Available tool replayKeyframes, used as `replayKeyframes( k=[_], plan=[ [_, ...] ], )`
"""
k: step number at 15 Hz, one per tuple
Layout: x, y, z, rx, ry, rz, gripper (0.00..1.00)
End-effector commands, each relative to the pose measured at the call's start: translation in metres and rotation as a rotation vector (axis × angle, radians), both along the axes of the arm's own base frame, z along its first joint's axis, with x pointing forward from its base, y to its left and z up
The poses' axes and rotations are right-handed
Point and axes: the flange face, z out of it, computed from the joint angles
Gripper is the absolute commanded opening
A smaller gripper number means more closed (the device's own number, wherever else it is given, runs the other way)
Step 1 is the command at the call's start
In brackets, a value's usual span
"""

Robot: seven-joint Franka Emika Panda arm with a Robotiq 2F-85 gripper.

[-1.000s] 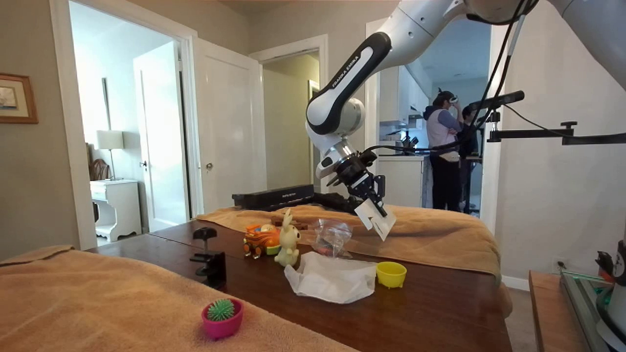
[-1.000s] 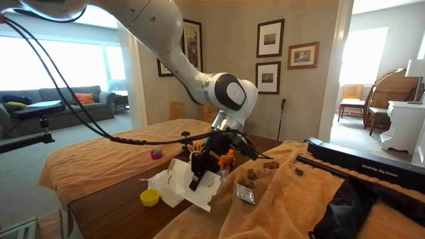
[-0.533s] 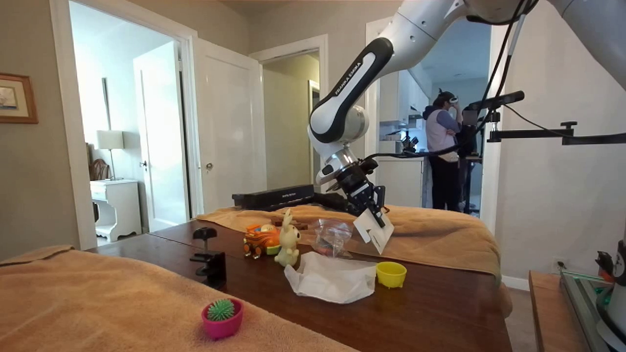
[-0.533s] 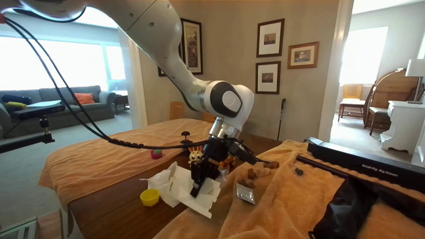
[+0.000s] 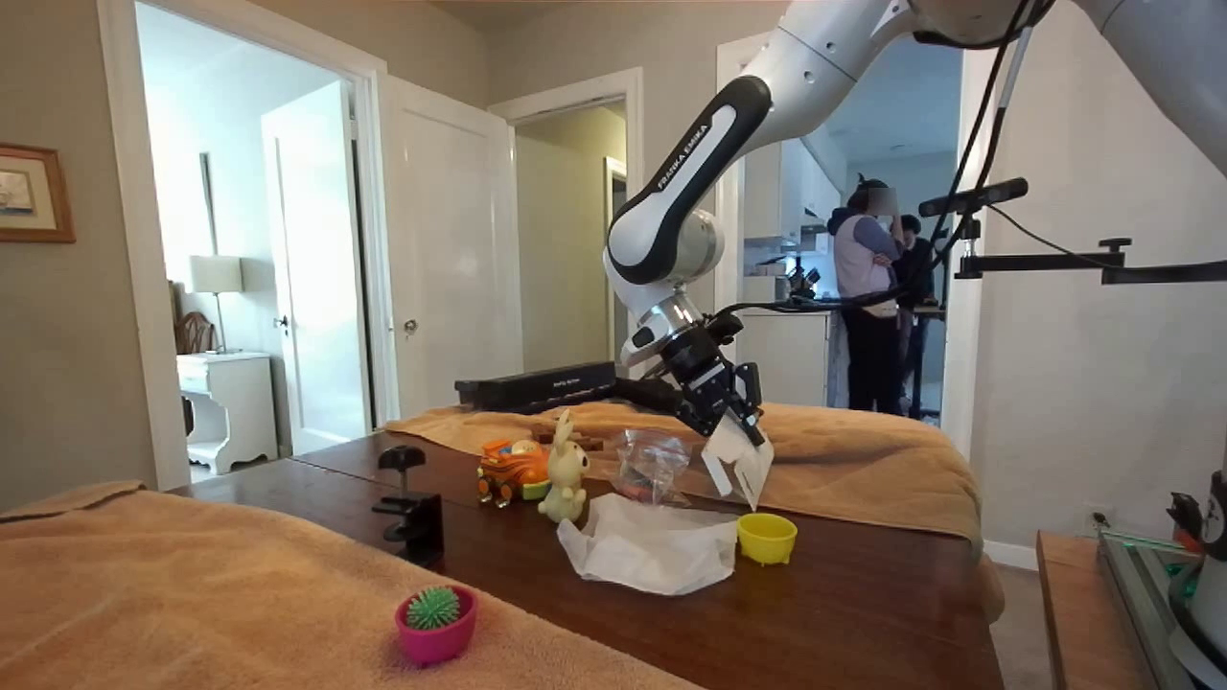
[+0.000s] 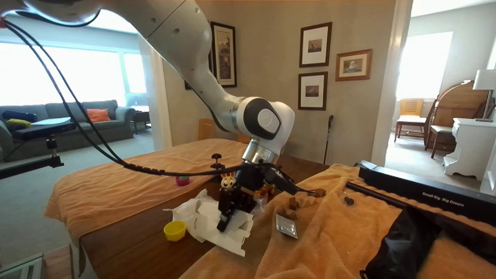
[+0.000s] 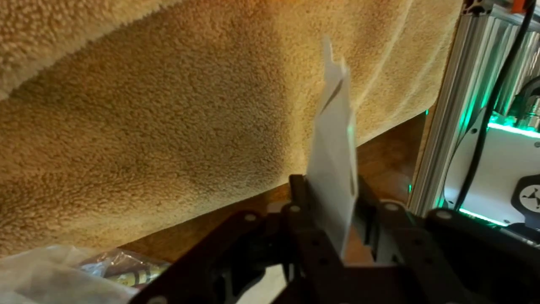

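So, had white cardboard (image 7: pixel 333 156) clamped, tilted, in near-closed pincer (image 7: pixel 331 184), near yellow cup (image 5: pixel 767 540); saw white sheet (image 5: pixel 654 554) just beside cup.

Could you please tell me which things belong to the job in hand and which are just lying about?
Part of the job: white cardboard piece, held between the jaws.

Apparently just lying about: yellow cup, white paper, rabbit figure, orange toy, black clamp, pink pot.

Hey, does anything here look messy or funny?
I see no spills. The white cardboard in the gripper looks odd: it hangs tilted, with a notched, uneven edge. On the table, the white sheet beside the yellow cup looks messy because it's crumpled.
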Motion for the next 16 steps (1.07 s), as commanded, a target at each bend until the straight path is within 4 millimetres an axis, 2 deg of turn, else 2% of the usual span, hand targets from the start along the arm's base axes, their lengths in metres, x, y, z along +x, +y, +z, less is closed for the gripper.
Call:
replayKeyframes(
  k=[1,5,7,11,16],
  plan=[
    [-0.004,0.002,0.0,-0.033,-0.006,0.006,0.62],
    [-0.004,0.001,0.001,-0.034,-0.008,0.005,0.91],
    [-0.002,0.002,0.004,-0.027,-0.023,0.014,1.0],
    [0.004,0.006,0.013,-0.028,-0.117,0.075,1.0],
    [0.005,0.01,0.011,-0.027,-0.207,0.135,1.0]
  ],
)
